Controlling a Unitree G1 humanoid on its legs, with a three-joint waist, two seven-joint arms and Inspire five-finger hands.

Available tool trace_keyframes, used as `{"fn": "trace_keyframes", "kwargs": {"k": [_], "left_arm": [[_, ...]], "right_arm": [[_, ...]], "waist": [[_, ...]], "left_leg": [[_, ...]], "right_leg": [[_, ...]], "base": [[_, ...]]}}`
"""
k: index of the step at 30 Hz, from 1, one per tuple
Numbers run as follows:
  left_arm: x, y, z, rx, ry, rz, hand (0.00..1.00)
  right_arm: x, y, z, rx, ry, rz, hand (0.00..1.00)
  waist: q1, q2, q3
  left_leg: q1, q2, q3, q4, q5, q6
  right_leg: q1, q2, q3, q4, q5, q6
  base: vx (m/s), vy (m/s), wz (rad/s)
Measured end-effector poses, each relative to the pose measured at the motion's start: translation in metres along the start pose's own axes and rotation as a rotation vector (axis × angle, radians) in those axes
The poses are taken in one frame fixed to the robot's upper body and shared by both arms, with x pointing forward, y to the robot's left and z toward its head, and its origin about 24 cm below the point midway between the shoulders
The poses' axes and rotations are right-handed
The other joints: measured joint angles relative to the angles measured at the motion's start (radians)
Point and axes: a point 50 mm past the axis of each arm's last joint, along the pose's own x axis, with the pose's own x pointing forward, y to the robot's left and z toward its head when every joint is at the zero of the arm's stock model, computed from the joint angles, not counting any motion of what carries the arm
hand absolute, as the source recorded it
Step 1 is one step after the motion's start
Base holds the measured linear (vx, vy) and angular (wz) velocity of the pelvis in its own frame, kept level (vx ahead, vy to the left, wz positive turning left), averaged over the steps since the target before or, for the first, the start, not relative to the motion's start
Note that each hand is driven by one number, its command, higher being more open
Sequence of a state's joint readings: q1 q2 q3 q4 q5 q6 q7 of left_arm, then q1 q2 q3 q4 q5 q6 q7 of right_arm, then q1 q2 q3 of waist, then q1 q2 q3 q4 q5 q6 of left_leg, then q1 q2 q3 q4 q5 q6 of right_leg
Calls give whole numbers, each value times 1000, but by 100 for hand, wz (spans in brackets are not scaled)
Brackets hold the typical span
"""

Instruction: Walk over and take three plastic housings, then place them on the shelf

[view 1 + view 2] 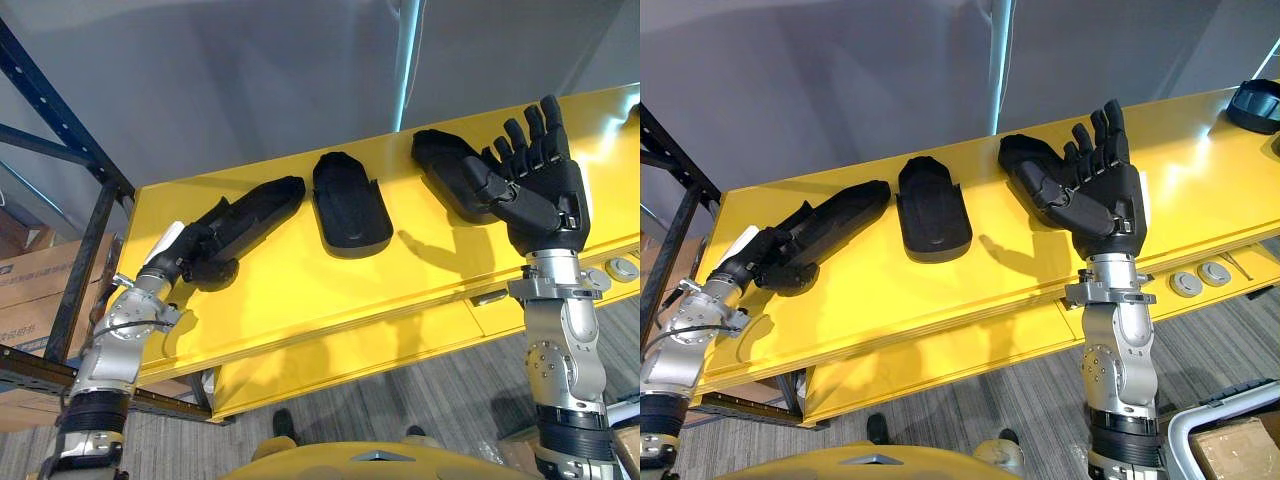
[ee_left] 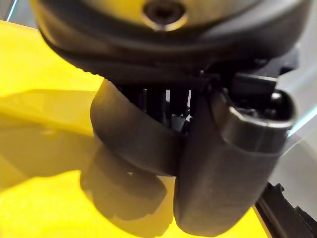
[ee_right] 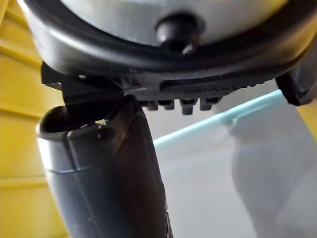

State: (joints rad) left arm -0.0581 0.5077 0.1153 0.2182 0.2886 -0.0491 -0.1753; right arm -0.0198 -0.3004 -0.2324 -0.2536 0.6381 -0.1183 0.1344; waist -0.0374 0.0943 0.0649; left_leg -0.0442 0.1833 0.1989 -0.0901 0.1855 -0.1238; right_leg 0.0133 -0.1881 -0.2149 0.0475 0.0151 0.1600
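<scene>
Counter in bright yellow runs slantwise across both eye views, with a grey wall panel behind it and grey plank floor below its front edge. At its left end stands a dark blue rack frame, and past that sits a cardboard box whose print is too small to read.

Three black plastic housings lie in a row on the counter, none with a legible label. The left housing is long and narrow and points toward the middle housing, near it but apart. The middle housing is a shallow open shell lying flat. The right housing lies well apart from it. Another dark moulded part sits at the counter's far right end.

The right hand stands raised in front of the right housing, fingers straight and spread, holding nothing. It covers part of that housing, and whether they touch cannot be told. The left hand has its fingers and thumb curled round the near end of the left housing.

Two small round buttons are set in the counter's front ledge, beside the right wrist.
</scene>
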Motion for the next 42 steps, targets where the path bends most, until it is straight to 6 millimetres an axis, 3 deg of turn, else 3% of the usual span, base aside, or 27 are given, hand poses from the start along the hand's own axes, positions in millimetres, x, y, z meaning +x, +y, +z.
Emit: {"fn": "trace_keyframes", "kwargs": {"k": [4, 13, 20, 27, 28, 42], "left_arm": [[-4, -15, 1, -53, 71, 163, 0], [-17, -26, 7, -104, 198, 457, 0], [-29, -44, 25, -88, 205, 435, 0], [-31, -40, 30, -72, 200, 385, 0], [-32, -40, 31, -75, 195, 371, 100], [-31, -31, 29, -203, 227, 411, 100]], "right_arm": [[-2, 12, -3, 51, -13, 0, 100], [-13, 32, -11, 141, -1, -18, 100], [-14, 41, -17, 204, 5, -72, 100], [-18, 48, -22, 226, 31, -76, 100], [-20, 47, -23, 229, 37, -85, 100], [-22, 47, -25, 247, 37, -106, 100]], "waist": [[-7, -4, 3], [-14, -32, 23], [5, -40, 31], [10, -50, 42], [10, -51, 43], [8, -60, 53]], "left_leg": [[2, 0, -1, 0, -1, -1], [1, 0, -9, 0, -3, -3], [6, -1, -35, 0, -1, -2], [14, -2, -46, 0, -8, -3], [14, -2, -49, 0, -8, -3], [16, 0, -56, 0, -11, -6]], "right_leg": [[2, 0, 0, -1, -1, 4], [7, 0, -7, -1, -3, 6], [32, 1, -35, -1, -12, 3], [55, 2, -48, -14, -14, 5], [58, 3, -51, -15, -14, 5], [64, 6, -57, -15, -15, 8]], "base": [[0, 0, 0], [0, 0, 1], [-7, -10, 11], [-15, -10, 4], [8, -11, 6], [3, -4, 1]]}}
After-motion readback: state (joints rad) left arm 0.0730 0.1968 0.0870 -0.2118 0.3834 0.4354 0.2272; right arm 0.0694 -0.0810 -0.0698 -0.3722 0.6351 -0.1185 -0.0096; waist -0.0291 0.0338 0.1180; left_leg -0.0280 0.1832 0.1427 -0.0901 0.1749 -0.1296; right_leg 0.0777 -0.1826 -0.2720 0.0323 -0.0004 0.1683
